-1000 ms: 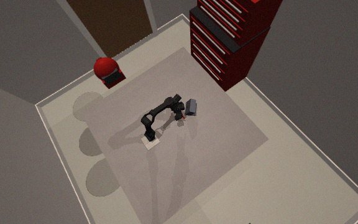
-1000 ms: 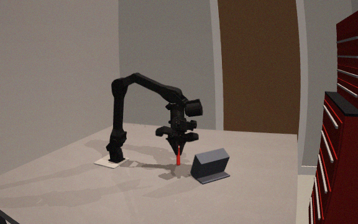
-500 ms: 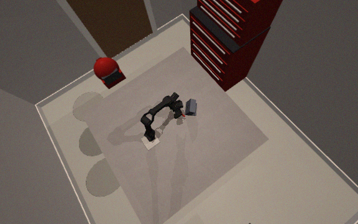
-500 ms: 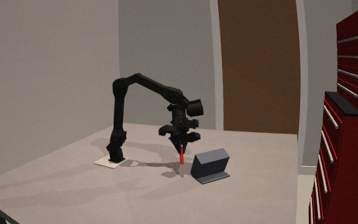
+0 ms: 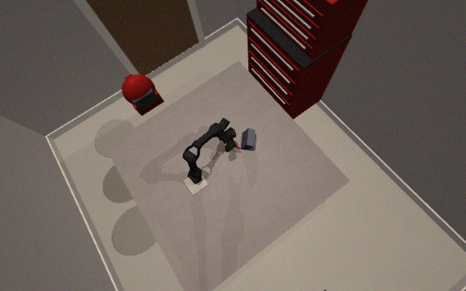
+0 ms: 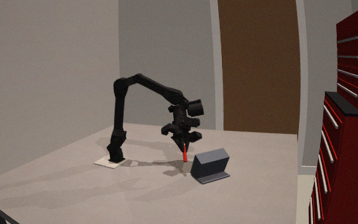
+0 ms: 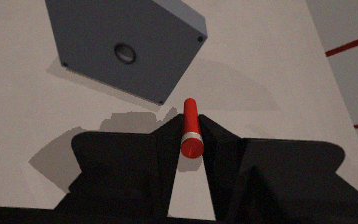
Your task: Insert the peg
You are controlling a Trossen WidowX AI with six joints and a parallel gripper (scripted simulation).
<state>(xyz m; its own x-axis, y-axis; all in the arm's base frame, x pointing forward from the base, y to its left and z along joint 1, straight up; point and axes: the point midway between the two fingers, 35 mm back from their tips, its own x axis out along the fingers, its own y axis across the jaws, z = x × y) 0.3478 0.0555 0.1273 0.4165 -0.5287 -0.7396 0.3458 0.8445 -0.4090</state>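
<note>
Your table [image 5: 281,178] [image 6: 154,196] [image 7: 260,85]: matte, grayish-tan top. Your arm [image 5: 206,139] [image 6: 152,85]: blk, angular links, bent over it. Panel block [image 5: 248,139] [image 6: 211,161] [image 7: 130,25]: slate-gray, flat sloped face, w/ round dark-rimmed hole [image 7: 125,53]. Your gripper [image 5: 237,148] [image 6: 184,149] [image 7: 190,118]: blk, tapered fingers, clamped on peg. Peg [image 5: 238,148] [image 6: 184,155] [image 7: 191,117]: red, round, smooth-looking, pale band nr one end; you had it just beside the block, outside the hole.

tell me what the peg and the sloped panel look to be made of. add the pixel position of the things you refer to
The peg [image 5: 238,147] [image 6: 185,156] [image 7: 191,117] looks like glossless painted wood or plastic: even red, one pale band. The sloped panel [image 5: 247,139] [image 6: 209,166] [image 7: 100,30] could be painted metal or plastic, matte blue-gray, flat-faced with crisp edges.
</note>
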